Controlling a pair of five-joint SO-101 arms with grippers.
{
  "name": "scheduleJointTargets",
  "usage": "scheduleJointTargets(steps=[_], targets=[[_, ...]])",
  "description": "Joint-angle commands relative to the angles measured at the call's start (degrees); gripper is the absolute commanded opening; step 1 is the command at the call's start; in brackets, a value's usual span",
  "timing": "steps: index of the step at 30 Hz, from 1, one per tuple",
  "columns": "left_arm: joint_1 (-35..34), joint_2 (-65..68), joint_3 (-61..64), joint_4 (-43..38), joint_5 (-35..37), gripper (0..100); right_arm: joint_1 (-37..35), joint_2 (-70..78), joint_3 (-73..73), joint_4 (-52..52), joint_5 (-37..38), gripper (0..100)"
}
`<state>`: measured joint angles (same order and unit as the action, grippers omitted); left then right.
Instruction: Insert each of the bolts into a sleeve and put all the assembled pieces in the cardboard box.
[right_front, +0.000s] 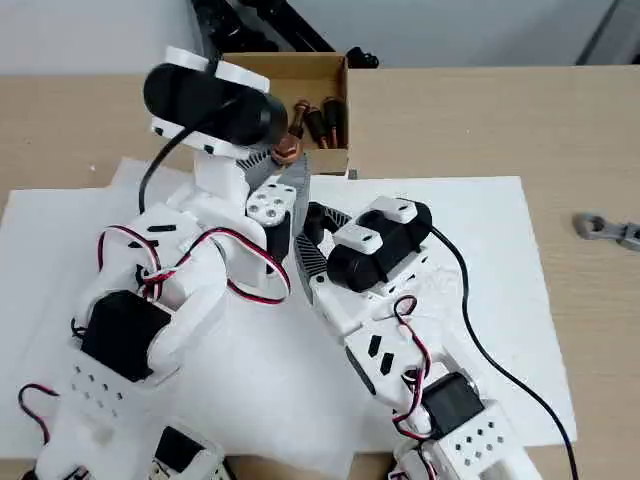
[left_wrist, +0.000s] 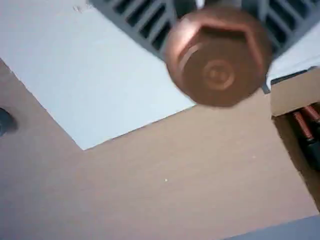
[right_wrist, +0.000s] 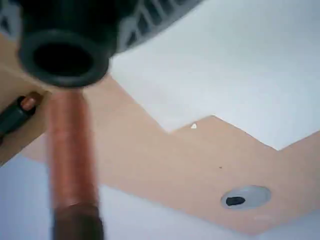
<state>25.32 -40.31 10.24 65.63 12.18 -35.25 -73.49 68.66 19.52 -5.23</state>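
Bolt (left_wrist: 217, 55) pinched in left pincer (right_front: 287, 160), its shaft crossing just beside mouth of sleeve (right_wrist: 65, 55) clamped in right pincer (right_front: 312, 237); axes look misaligned.

We recorded the bolt (left_wrist: 218, 57) as copper-toned metal, its hexagonal head smooth with a dull sheen. The sleeve (right_wrist: 65, 57) we logged as black and matt, seemingly plastic. Jaws of the left gripper (left_wrist: 216, 22): grey ribbed plastic, matt. We noted the arm housings (right_front: 190, 305) as white moulded plastic, smooth, faintly glossy. The cardboard box (right_front: 300, 68) was plain brown card, matt. We found the surface (right_front: 480, 120) pale, wood-look and smooth, under a sheet of matt white paper (right_front: 460, 215). The small tool (right_front: 605, 229) was grey metal.
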Motion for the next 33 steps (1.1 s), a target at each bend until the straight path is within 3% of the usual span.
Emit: scheduleJointTargets(steps=[1, 8, 33], targets=[[0.8, -0.4, -2.5, 0.3, -0.1, 1, 0.0, 0.0, -0.7, -1.1, -0.4, 0.4], [5.1, -0.4, -2.6, 0.0, 0.0, 1, 0.0, 0.0, -0.7, -1.1, -0.4, 0.4], [4.7, -0.3, -7.3, 5.5, -3.6, 1, 0.0, 0.0, -0.7, -1.1, -0.4, 0.4]])
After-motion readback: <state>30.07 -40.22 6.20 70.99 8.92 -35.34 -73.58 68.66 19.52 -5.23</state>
